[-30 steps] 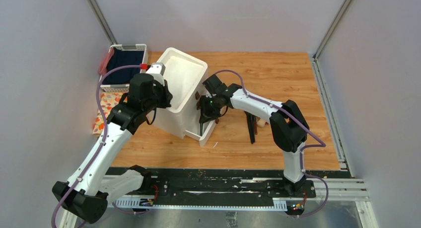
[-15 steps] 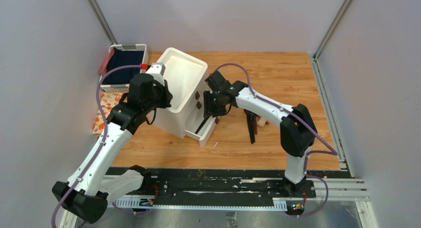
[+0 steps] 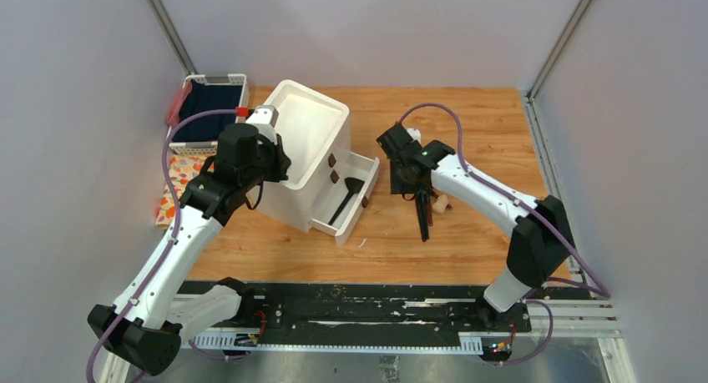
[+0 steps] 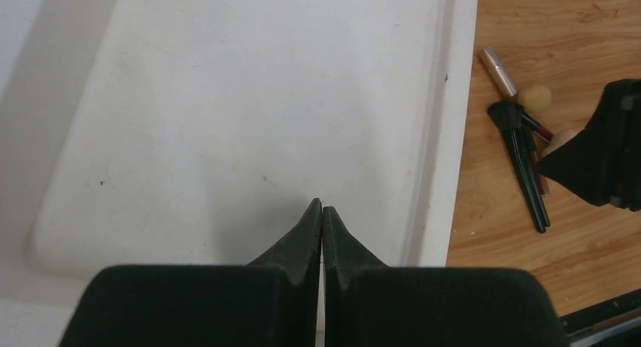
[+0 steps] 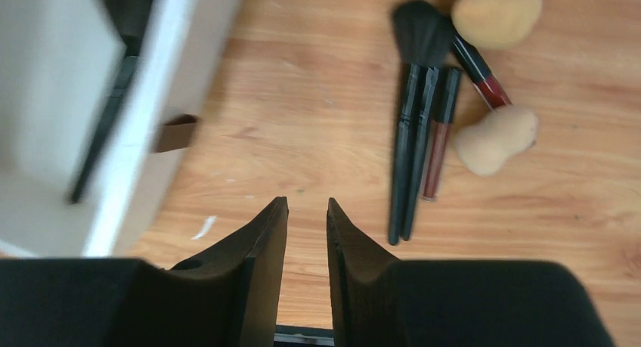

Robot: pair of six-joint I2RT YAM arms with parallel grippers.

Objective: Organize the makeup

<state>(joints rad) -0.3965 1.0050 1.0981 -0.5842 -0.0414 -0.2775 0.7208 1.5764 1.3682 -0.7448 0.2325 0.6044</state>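
The makeup pile lies on the wooden table right of the white drawer box (image 3: 305, 141). It holds black brushes (image 5: 412, 150), a reddish-brown stick (image 5: 437, 154), a red-tipped stick (image 5: 480, 71) and two beige sponges (image 5: 495, 139). The pile also shows from above (image 3: 426, 209). One black brush (image 3: 341, 204) lies in the box's open bottom drawer (image 3: 370, 187). My right gripper (image 5: 306, 203) is slightly open and empty, hovering between the drawer and the pile (image 3: 409, 178). My left gripper (image 4: 322, 207) is shut and rests against the box's white surface (image 4: 249, 97).
A white basket with dark blue cloth (image 3: 209, 108) stands at the back left, a patterned cloth (image 3: 175, 183) in front of it. The drawer's brown knob (image 5: 175, 133) sticks out toward the right gripper. Grey walls close in both sides.
My right gripper has left the open drawer and moved right toward the pile. The black brush it held over the drawer now lies inside it. The left arm has not moved.
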